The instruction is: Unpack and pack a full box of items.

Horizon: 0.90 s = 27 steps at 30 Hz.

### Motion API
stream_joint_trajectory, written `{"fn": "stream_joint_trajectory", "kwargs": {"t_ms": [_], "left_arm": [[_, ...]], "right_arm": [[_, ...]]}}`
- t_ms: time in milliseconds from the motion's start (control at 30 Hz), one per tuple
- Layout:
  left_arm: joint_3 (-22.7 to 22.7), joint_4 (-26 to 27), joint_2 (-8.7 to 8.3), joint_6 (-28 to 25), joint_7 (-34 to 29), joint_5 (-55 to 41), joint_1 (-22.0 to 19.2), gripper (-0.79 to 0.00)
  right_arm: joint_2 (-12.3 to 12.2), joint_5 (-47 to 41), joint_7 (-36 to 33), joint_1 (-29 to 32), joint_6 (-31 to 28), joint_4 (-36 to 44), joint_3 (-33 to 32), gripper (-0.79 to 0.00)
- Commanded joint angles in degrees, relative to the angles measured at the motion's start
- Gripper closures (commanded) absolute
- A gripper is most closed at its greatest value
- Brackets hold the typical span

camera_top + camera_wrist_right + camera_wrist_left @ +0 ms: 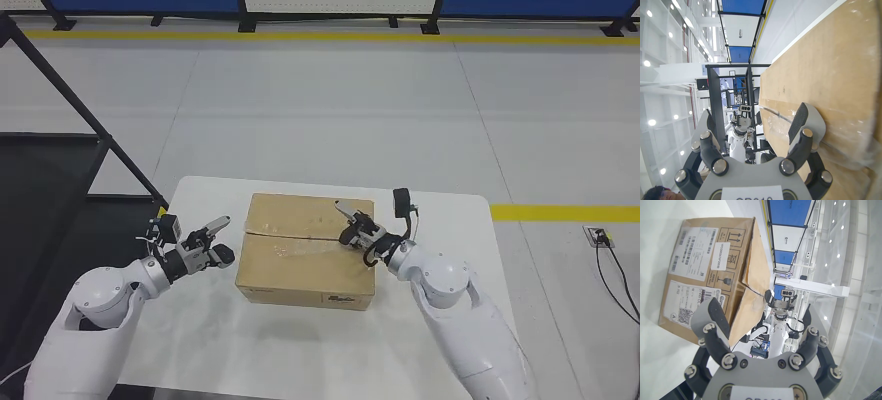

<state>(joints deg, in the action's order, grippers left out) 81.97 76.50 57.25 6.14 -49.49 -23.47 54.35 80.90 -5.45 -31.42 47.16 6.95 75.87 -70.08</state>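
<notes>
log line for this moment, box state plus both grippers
box: closed, top taped, on table | left gripper: open, beside box end | right gripper: open, over box top

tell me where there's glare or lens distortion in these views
Top view: soft, even light on the cardboard box and white table. Left wrist view: ceiling lamps glare as small round spots, and straight lines bow from the wide lens. Right wrist view: clear tape along the box seam glints; the shelving bows likewise.
</notes>
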Motion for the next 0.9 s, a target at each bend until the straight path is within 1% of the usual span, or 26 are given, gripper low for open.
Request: {"fn": "stream_joint_trajectory", "kwargs": {"t_ms": [0,200,333,567,667,867], "left_arm": [[0.0,0.1,-0.03,0.0,0.0,0.0,0.0,-0.785],[-0.1,0.2,-0.11,0.0,-0.1,0.2,0.0,-0.785],[-0.2,0.3,-0.16,0.2,-0.1,0.5,-0.1,-0.785],[-0.6,0.4,-0.20,0.4,0.1,0.8,-0.3,-0.785],[-0.3,0.5,-0.27,0.4,0.2,0.8,-0.3,-0.785],[2.0,0.9,-0.59,-0.4,0.7,-0.7,-0.1,-0.785]], "right_arm": [[-0.4,0.1,0.0,1.2,0.4,1.0,-1.4,-0.785],[-1.3,-0.8,0.4,4.8,0.2,3.9,-5.2,-0.785],[-1.6,-1.4,0.7,6.6,-0.1,5.5,-6.6,-0.785],[-2.2,-3.0,0.8,8.3,-0.6,5.6,-9.1,-0.785],[-2.5,-4.1,1.1,9.1,-1.6,5.7,-10.4,-0.785],[-2.9,-8.1,2.6,12.6,-5.3,8.7,-14.3,-0.785]]}}
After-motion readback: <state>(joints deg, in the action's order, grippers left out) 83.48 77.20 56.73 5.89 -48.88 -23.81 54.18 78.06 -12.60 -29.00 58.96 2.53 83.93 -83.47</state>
